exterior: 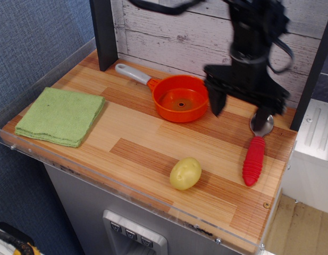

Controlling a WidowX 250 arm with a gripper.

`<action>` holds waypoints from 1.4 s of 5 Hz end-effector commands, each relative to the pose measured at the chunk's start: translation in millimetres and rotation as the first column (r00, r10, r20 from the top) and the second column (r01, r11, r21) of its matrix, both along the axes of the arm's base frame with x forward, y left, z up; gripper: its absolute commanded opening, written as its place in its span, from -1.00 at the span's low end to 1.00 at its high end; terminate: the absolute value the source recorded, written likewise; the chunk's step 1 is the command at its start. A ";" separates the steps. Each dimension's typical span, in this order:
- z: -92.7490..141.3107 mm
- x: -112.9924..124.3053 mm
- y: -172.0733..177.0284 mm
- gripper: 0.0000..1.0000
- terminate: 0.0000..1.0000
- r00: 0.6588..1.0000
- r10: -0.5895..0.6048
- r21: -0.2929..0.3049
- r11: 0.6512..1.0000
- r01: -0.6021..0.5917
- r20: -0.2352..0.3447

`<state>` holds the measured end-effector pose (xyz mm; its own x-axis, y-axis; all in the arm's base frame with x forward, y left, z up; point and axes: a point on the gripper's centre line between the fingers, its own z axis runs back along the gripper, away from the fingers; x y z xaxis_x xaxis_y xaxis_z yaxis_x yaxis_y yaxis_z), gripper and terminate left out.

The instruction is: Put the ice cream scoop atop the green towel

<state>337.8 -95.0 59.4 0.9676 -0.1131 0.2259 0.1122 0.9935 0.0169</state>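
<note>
Approach step: gripper (239, 112), fingers spread and empty, hovers above the ice cream scoop (256, 149) at table's 3 o'clock. Green towel (60, 115) waits at 9 o'clock. Next: descend, clamp red handle.

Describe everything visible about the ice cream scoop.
The ice cream scoop has a round, shiny silver metal bowl and a thick, ribbed red handle that looks like plastic or rubber. It lies flat on the wooden counter near the right edge, bowl toward the back wall, handle pointing to the front. The open end effector hangs over its bowl end and one finger partly hides the bowl; contact cannot be told. Nothing else touches it.
</note>
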 end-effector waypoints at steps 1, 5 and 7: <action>-14.4 11.4 -23.0 1.00 -1.00 1.000 -0.011 -0.035 0.999 0.011 0.002; -34.8 10.5 -18.4 -1.00 -1.00 1.000 0.005 -0.011 1.000 -0.006 -0.024; -34.9 8.1 -25.8 -1.00 -1.00 1.000 -0.005 -0.033 0.999 0.004 -0.015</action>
